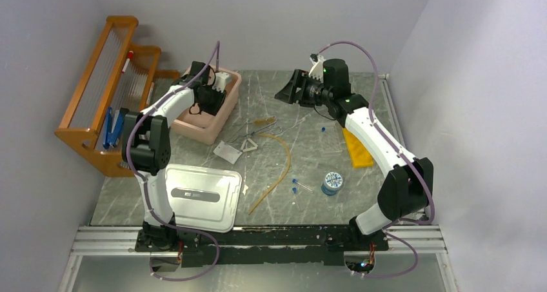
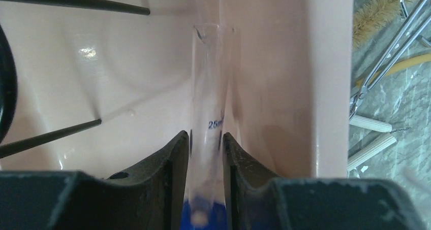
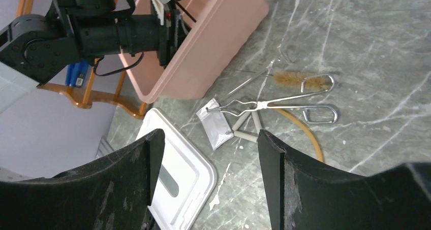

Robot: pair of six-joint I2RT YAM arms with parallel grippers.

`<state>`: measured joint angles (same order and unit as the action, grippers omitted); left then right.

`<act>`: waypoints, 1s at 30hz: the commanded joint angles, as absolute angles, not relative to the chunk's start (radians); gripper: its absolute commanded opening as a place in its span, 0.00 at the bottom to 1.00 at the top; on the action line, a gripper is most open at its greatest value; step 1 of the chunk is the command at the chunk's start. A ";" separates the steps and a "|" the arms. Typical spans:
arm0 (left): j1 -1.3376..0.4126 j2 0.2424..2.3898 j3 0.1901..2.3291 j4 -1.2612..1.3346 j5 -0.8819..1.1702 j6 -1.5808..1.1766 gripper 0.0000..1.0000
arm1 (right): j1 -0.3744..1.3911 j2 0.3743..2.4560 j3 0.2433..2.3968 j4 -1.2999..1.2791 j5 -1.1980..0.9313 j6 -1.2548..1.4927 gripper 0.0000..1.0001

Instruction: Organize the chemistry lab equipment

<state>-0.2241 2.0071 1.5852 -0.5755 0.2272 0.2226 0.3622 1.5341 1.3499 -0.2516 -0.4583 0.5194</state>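
Note:
My left gripper reaches into the pink tub and is shut on a clear 25 ml measuring cylinder with a blue base. The black tripod's legs lie in the tub beside it. My right gripper is open and empty, raised over the back of the table. The tan rubber tube, small clear packet, wire triangle, round blue jar, blue-capped vials and yellow cloth lie on the table.
The white lid lies at the front left. The orange wooden rack stands along the left wall. Metal tongs and a bristle brush lie next to the tub, near the packet.

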 commanded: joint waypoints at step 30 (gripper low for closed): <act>-0.236 1.352 1.384 -0.435 0.260 -0.127 0.66 | 0.667 1.812 1.371 -0.209 0.065 0.894 0.42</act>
